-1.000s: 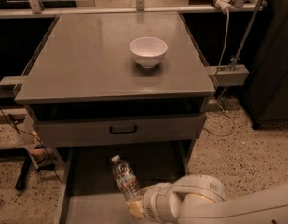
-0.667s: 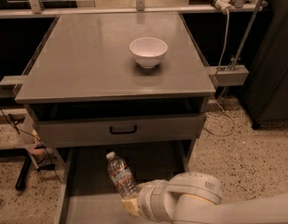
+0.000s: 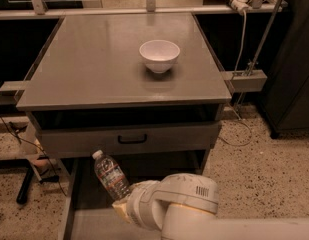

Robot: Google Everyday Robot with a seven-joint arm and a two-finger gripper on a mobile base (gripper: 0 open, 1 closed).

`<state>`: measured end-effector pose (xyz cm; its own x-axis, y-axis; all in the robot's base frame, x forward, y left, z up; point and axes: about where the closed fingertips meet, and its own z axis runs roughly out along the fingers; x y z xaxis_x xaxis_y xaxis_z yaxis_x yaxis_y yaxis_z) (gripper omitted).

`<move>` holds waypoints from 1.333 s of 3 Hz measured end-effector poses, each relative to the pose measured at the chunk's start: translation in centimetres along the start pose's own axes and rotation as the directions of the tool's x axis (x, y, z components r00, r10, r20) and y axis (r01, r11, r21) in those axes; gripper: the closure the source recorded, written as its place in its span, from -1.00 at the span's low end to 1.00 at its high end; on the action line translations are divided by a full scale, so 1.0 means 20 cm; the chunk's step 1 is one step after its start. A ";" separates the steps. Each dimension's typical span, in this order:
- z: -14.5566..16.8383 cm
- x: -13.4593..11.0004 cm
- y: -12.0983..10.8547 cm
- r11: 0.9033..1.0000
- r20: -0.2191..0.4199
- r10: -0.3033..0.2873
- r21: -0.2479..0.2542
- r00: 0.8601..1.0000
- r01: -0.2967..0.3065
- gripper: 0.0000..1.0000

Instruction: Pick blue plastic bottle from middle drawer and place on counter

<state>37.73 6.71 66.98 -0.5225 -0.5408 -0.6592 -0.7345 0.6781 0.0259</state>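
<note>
- the pincer (image 3: 125, 203) is low in the view, over the open middle drawer (image 3: 91, 223), at the end of the bulky white arm (image 3: 186, 201) that reaches in from the lower right; it is clamped on the bottom end of the blue plastic bottle (image 3: 110, 176)
- the bottle is tilted, its white cap up and to the left, its label band about midway along; its cap end stands just below the grey drawer front (image 3: 69, 145) and left of that front's black handle (image 3: 132, 139); the bottle looks clear of the drawer floor
- the middle drawer is pulled out beneath the closed drawer front; its flat floor shows left of the arm
- the table (image 3: 89, 64) is above; a white bowl (image 3: 159, 55) sits upright on it, right of centre, well apart from the bottle
</note>
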 end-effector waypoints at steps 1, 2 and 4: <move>0.00 0.00 0.00 1.000 0.001 0.000 0.000 1.000 0.000 1.00; -0.08 -0.11 -0.06 0.999 0.052 -0.019 0.039 0.998 0.017 1.00; -0.30 -0.52 -0.24 0.987 0.106 -0.100 0.134 0.989 0.086 1.00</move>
<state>44.11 6.07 78.19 -0.3972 -0.5504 -0.7344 -0.7121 0.6896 -0.1317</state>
